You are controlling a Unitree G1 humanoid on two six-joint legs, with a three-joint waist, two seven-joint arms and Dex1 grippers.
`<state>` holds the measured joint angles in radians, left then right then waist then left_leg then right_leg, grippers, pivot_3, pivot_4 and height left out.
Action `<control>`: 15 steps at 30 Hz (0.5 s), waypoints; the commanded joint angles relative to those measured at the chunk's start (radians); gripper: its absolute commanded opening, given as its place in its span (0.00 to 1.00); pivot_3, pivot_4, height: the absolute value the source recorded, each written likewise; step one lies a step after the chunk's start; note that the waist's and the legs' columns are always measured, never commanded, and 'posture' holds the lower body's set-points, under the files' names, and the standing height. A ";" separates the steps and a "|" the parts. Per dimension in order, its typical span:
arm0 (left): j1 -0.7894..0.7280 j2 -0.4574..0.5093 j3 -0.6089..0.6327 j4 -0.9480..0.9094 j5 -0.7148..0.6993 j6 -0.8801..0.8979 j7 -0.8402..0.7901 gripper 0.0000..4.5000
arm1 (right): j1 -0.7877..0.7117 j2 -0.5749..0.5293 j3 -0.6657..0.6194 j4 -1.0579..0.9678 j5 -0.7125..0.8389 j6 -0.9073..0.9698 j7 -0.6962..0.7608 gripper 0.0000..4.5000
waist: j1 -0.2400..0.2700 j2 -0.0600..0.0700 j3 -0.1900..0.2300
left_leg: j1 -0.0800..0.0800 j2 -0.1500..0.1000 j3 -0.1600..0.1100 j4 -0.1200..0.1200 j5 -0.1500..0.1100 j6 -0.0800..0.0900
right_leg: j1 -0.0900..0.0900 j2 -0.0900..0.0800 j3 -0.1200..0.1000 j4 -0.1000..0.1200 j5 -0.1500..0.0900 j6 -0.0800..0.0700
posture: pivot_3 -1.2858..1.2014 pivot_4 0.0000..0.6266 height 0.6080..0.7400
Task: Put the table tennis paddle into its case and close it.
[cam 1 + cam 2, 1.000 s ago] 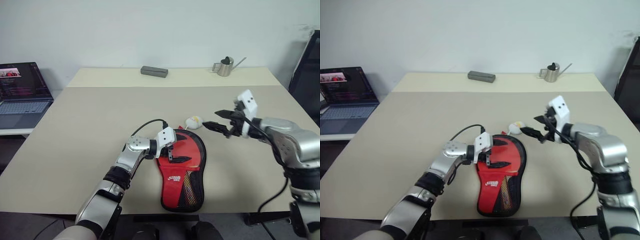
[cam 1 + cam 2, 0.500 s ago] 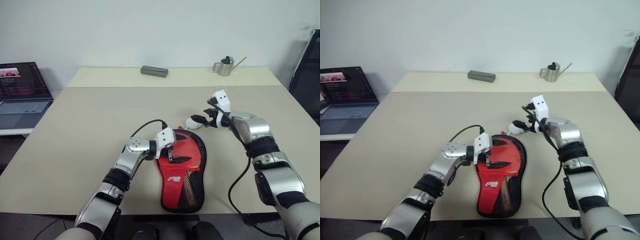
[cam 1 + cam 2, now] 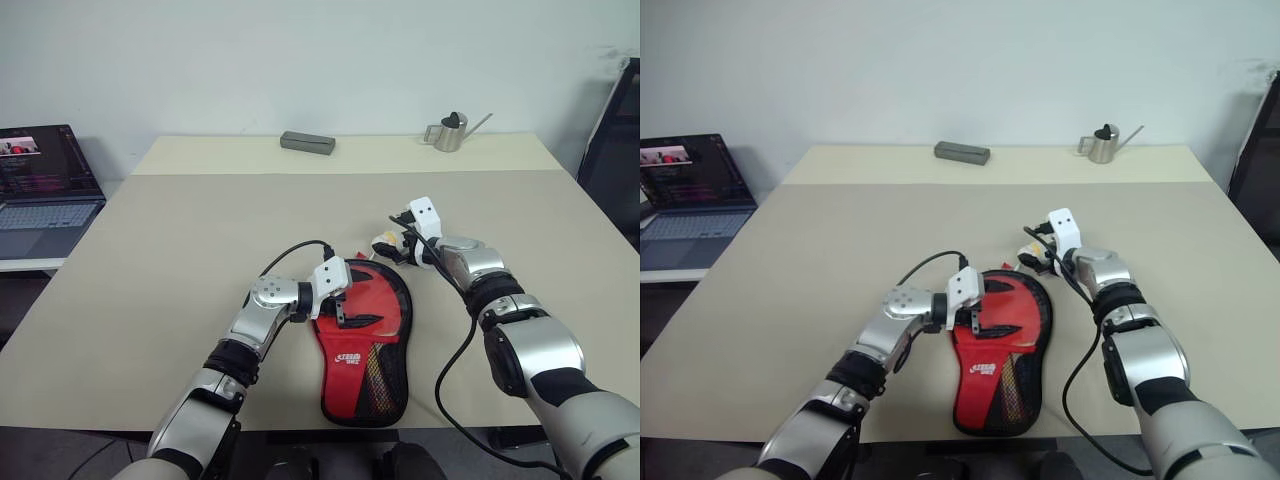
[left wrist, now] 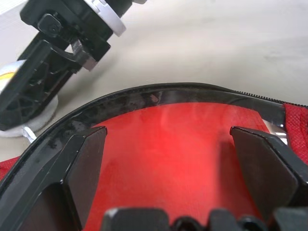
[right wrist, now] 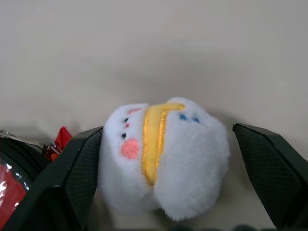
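Observation:
The black case lies open on the table near its front edge. The red-faced table tennis paddle rests inside it, handle end toward me. My left gripper hovers open over the paddle's red face, just inside the case rim. At the case's far end lies the white-yellow charm. My right gripper is open, with one finger on each side of the charm. One finger sits against the plush and the other stands slightly off it.
An open laptop sits on a side table at the left. At the table's far edge lie a grey block and a small metal watering can. A dark object stands at the right edge.
My right arm swung in from the right and came down, and its fingers now flank the charm. The left gripper and the case stayed put.

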<state>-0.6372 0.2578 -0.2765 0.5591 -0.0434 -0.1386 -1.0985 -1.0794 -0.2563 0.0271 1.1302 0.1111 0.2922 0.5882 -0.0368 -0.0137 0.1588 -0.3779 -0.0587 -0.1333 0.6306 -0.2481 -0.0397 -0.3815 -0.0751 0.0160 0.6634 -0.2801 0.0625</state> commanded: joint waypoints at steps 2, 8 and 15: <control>0.048 0.001 -0.035 0.029 0.030 0.024 -0.001 1.00 | -0.028 -0.003 -0.030 -0.002 -0.007 -0.028 -0.003 0.71 | -0.001 0.000 0.000 | 0.000 0.000 0.000 0.000 0.000 0.000 | 0.000 0.000 0.000 0.000 0.000 0.000 | 0.52 0.24 1.00; 0.056 0.003 -0.039 0.046 0.042 0.029 0.018 1.00 | -0.008 -0.010 -0.023 -0.050 -0.015 -0.016 0.021 0.27 | -0.002 0.001 0.000 | 0.000 0.000 0.000 0.000 0.000 0.000 | 0.000 0.000 0.000 0.000 0.000 0.000 | 0.52 0.24 1.00; 0.063 0.001 -0.033 0.083 0.036 0.036 0.018 1.00 | 0.072 -0.060 0.002 -0.240 -0.033 0.034 0.059 0.13 | -0.001 0.002 -0.001 | 0.000 0.000 0.000 0.000 0.000 0.000 | 0.000 0.000 0.000 0.000 0.000 0.000 | 0.52 0.24 1.00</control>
<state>-0.6219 0.2563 -0.2767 0.5636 -0.0411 -0.1374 -1.0763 -1.0116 -0.2782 0.0331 0.9683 0.0897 0.3133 0.6380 -0.0374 -0.0113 0.1573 -0.3778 -0.0587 -0.1336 0.6308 -0.2482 -0.0395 -0.3812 -0.0752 0.0158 0.6639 -0.2801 0.0625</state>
